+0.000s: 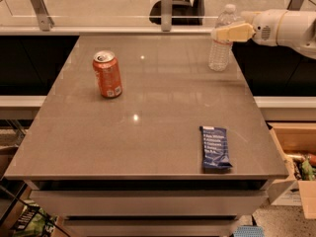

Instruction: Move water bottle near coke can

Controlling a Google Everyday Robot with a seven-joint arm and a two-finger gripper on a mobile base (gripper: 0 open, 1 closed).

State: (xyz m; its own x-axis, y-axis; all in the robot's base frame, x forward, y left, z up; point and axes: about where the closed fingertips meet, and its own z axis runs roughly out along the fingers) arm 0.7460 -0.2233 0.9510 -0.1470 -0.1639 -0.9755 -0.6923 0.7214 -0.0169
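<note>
The water bottle (220,51) is clear ribbed plastic with a white cap and stands upright at the far right of the grey table (158,132). My gripper (223,33) reaches in from the right on a white arm (284,27) and is at the bottle's upper part, just below its neck. It does not hold the bottle yet. The coke can (107,74) is orange-red with a silver top. It stands upright at the left of the table, well apart from the bottle.
A dark blue snack bar (215,147) lies flat near the front right of the table. A glass rail with metal posts (167,8) runs along the back edge. An open cardboard box (296,154) sits to the right, below table height.
</note>
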